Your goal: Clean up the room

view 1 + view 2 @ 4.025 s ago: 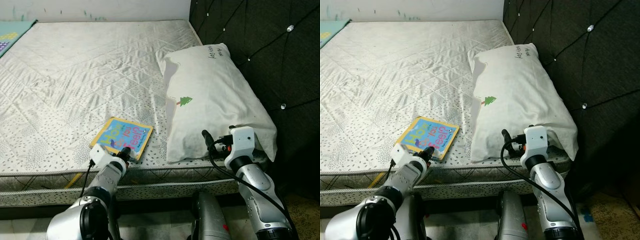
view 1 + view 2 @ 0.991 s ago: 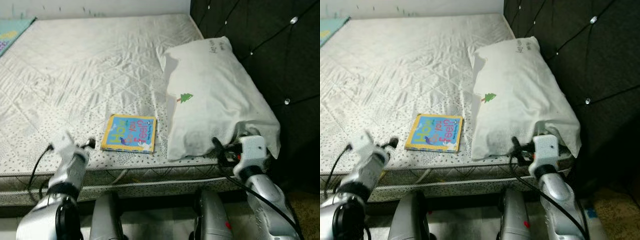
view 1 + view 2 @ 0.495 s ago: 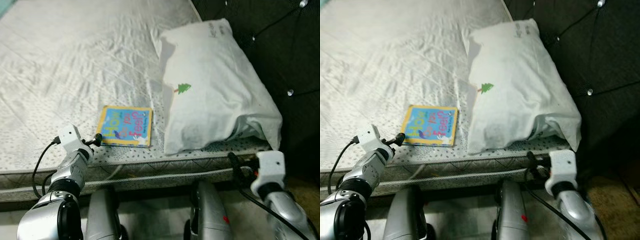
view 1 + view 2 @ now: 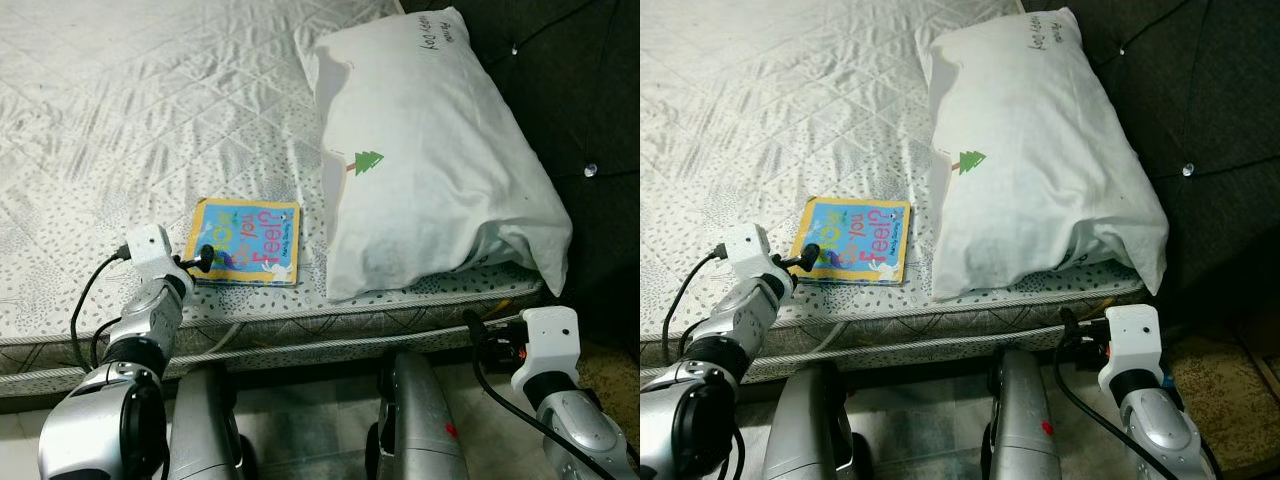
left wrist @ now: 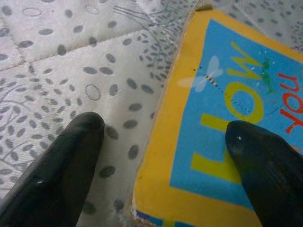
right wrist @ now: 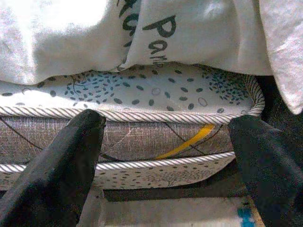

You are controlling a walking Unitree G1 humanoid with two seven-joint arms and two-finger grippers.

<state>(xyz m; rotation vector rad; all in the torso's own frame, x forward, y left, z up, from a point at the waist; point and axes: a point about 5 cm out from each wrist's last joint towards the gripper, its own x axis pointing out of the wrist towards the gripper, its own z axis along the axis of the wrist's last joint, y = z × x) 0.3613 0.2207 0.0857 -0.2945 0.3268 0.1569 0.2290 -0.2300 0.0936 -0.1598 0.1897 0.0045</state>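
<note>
A children's board book (image 4: 246, 241) with a blue cover and yellow border lies flat near the front edge of the mattress (image 4: 120, 130). My left gripper (image 4: 203, 263) is at the book's near left corner. In the left wrist view it stands open: one finger (image 5: 71, 161) over the mattress fabric, the other finger (image 5: 265, 161) over the book (image 5: 227, 113). A white pillow (image 4: 425, 150) lies to the book's right, against the headboard. My right gripper (image 4: 478, 335) hangs open below the mattress edge, facing the bed's side (image 6: 161, 137) under the pillow (image 6: 189, 28).
A dark tufted headboard (image 4: 570, 80) rises on the right. The mattress's piped front edge (image 4: 330, 335) runs between my arms and the bed top. A tan mat (image 4: 1230, 400) lies at the lower right. My own silver legs (image 4: 415, 420) stand against the bed.
The view has shifted closer and downward. My left gripper has come up to the book's near left corner. My right gripper has dropped from the pillow's corner to below the mattress edge.
</note>
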